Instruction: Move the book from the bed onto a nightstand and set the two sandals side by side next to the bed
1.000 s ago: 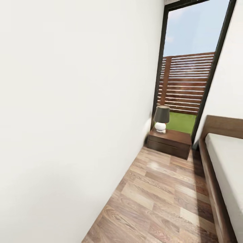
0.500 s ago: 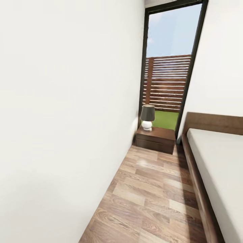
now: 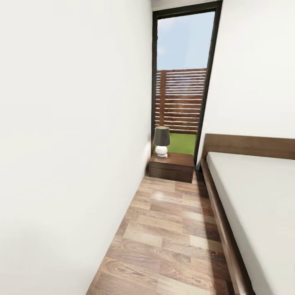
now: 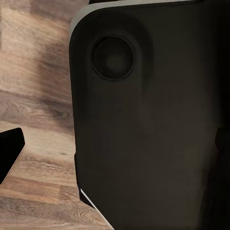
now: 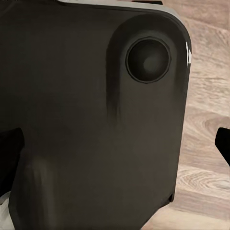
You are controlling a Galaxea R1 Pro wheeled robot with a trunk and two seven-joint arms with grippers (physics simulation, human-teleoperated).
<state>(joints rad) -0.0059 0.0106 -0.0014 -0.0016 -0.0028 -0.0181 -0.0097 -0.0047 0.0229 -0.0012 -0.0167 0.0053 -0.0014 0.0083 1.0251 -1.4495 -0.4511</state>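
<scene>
One nightstand [image 3: 171,167] stands ahead past the floor [image 3: 172,229], bed [image 3: 254,205] to the right; jaws' state cannot be told.

Both wrists point down at the robot's dark base [image 4: 153,120].

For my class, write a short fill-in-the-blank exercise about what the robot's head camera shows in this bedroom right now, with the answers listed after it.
1. The lamp stands on top of the ______.
2. The nightstand sits on the floor between the white wall and the ______.
3. Through the tall window, a slatted ______ rises behind the grass.
4. The floor is made of ______ planks.

Missing words: nightstand; bed; fence; wood
</scene>
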